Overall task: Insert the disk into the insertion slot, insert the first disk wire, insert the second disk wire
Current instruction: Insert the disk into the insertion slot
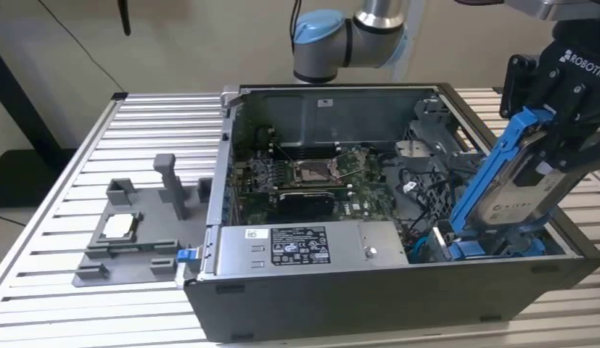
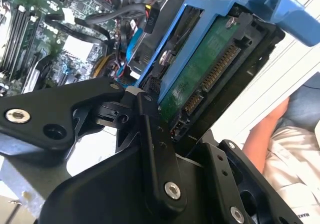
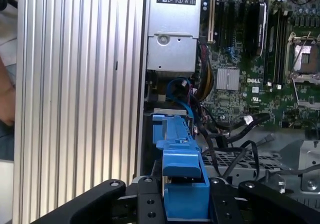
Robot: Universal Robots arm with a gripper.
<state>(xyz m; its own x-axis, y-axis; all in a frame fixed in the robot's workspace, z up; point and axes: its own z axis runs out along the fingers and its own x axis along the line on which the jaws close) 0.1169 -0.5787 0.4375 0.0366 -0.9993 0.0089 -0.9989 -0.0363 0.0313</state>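
Fingers (image 1: 577,148) of mine clamp the upper end of the silver-grey hard disk in its blue plastic carrier (image 1: 508,181). In the exterior view its long axis slants from 1 to 7 o'clock, with the lower end at the grey-blue insertion slot (image 1: 517,248) in the dark computer case (image 1: 377,297).

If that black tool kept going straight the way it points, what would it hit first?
Probably the narrow drive bay in the dark computer case, where the lower end of the silver-grey hard drive in a bright blue carrier, held by the tool, sits; depth is unclear.
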